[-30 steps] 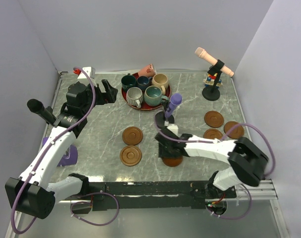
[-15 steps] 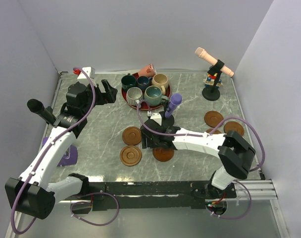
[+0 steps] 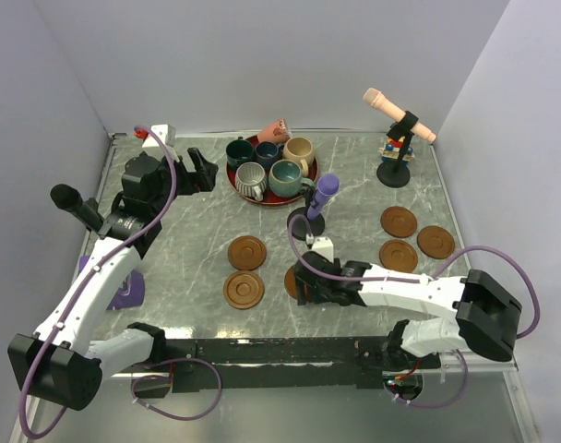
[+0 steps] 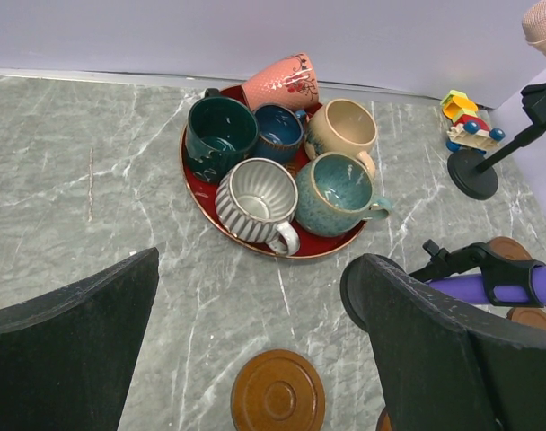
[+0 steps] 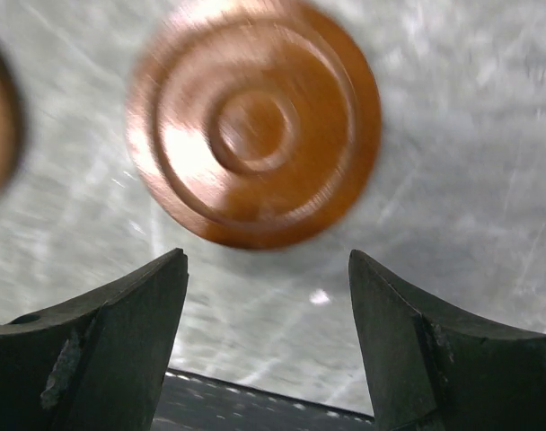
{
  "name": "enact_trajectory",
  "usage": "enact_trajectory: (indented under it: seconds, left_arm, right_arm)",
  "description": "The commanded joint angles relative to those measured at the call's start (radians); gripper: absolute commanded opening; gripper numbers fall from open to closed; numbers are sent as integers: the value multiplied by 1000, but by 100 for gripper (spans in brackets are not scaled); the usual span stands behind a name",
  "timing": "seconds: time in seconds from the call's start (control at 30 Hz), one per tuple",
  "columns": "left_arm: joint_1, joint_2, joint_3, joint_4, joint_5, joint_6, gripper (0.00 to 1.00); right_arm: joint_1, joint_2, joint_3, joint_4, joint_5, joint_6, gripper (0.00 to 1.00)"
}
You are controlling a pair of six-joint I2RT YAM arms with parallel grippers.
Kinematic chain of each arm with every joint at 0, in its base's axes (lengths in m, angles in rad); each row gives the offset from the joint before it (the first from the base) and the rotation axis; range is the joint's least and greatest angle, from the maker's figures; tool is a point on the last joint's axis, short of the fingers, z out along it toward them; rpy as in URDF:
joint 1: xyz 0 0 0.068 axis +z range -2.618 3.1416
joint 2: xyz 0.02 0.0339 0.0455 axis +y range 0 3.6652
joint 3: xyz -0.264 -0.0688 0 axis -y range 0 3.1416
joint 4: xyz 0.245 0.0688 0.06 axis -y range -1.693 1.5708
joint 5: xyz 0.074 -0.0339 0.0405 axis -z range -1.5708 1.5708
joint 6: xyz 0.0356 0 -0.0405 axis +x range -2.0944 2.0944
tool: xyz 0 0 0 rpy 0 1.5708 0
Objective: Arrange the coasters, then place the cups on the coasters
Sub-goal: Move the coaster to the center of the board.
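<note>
Right gripper (image 5: 266, 268): jaws apart, nothing between them; the coaster (image 5: 253, 121) lies flat and free on the table (image 3: 184, 249) just beyond the fingers, near a pair of coasters (image 3: 246, 251), apparently to build a grid; three further coasters (image 3: 399, 221) sit well apart at right, not yet gathered. Left gripper (image 4: 255, 269): jaws wide, empty, hanging near the red plate (image 4: 322, 244); the cups (image 4: 258, 202) crowd there, the pink one tipped, probably pending finished coasters.

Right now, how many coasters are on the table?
6. Left pair: far coaster, near coaster. Centre coaster, partly hidden by the right gripper. Right cluster: three coasters.
</note>
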Motion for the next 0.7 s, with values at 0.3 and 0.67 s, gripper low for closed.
enact_trajectory:
  seconds: [0.3,0.67]
  left_arm:
    - [-10,-4,-3,43,15,-3,97]
    - [-13,3,-4,40,12,0,97]
  right_arm:
    - [71,-83,-143,-3,-14,64,79]
    - [76,-2,-127,40,34,35,63]
